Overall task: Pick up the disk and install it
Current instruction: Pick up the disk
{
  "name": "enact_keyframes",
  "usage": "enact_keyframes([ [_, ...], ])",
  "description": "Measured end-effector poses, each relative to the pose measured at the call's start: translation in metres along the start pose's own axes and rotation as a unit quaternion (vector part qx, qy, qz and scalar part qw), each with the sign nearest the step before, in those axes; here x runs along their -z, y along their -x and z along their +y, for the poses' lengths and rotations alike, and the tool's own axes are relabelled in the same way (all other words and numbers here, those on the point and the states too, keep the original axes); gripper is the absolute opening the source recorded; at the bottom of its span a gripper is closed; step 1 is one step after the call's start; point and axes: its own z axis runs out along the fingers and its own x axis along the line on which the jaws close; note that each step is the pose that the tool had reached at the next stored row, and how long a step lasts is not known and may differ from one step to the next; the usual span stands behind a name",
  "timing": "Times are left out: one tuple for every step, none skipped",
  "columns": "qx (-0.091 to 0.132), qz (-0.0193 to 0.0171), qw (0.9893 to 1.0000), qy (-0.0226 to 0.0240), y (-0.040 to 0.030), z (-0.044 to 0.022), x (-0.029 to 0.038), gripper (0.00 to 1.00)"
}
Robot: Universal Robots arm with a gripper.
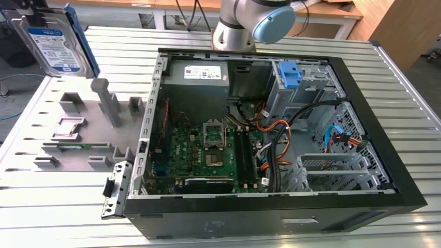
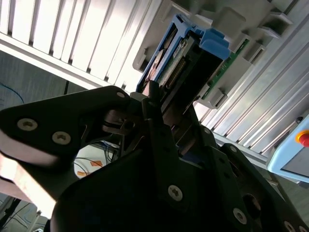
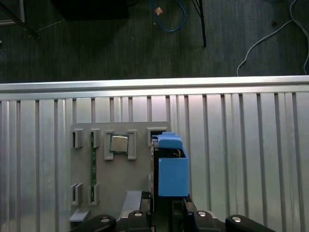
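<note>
Over the edge of the grey fixture tray (image 3: 120,193), the disk (image 3: 172,176) stands on edge in the gripper (image 3: 166,212). Its blue rail bracket faces the camera in the first wrist view. In the second wrist view the dark fingers (image 2: 152,104) are clenched on the disk's (image 2: 179,60) sides, with the bracket and the connector edge poking out past them. In the exterior view the disk (image 1: 51,44) is at the far upper left, label side showing, blue rail along its right edge, raised above the slatted aluminium table (image 1: 62,206) and well apart from the open computer case (image 1: 276,212).

The fixture tray (image 1: 90,129) lies on the table just beside the case, on the exterior view's left. It carries a square processor chip (image 3: 119,143) in one pocket and a green memory stick (image 3: 92,162) on edge in a slot near it.

Inside the case, a grey power supply (image 1: 200,75) with a white sticker sits at the back. A small blue latch (image 1: 289,75) stands upright on the metal bay to the exterior view's right of it. The green motherboard (image 1: 206,150) covers the floor of the case, with orange and black cables (image 1: 276,129) looping beside it. The arm's base (image 1: 251,23) rises behind the case.
</note>
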Motion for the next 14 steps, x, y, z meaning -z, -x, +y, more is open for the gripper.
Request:
enact_keyframes([
  [0.000,0.0000,1.0000,-0.0001,0.0000,0.0001,0.0012,0.35],
  [0.000,0.0000,1.0000,-0.0001,0.0001,0.0001,0.0023,0.35],
  [0.000,0.0000,1.0000,-0.0001,0.0001,0.0001,0.0035,0.35],
  [0.000,0.0000,1.0000,0.0000,0.0001,0.0002,0.0047,0.35],
  [0.000,-0.0001,1.0000,-0.0001,0.0002,0.0002,0.0059,0.35],
  [0.000,0.0000,1.0000,-0.0001,0.0002,0.0002,0.0072,0.35],
  [0.000,0.0000,1.0000,-0.0001,0.0002,0.0003,0.0085,0.35],
  [0.000,0.0000,1.0000,-0.0001,0.0003,0.0003,0.0095,0.35],
  [0.000,0.0000,1.0000,-0.0001,0.0003,0.0004,0.0100,0.35],
  [0.000,-0.0001,1.0000,-0.0001,0.0003,0.0004,0.0100,0.35],
  [0.000,-0.0001,1.0000,-0.0002,0.0003,0.0003,0.0100,0.35],
  [0.000,0.0000,1.0000,-0.0001,0.0003,0.0003,0.0102,0.35],
  [0.000,0.0000,1.0000,-0.0001,0.0003,0.0004,0.0104,0.35],
  [0.000,0.0000,1.0000,-0.0001,0.0003,0.0003,0.0104,0.35],
])
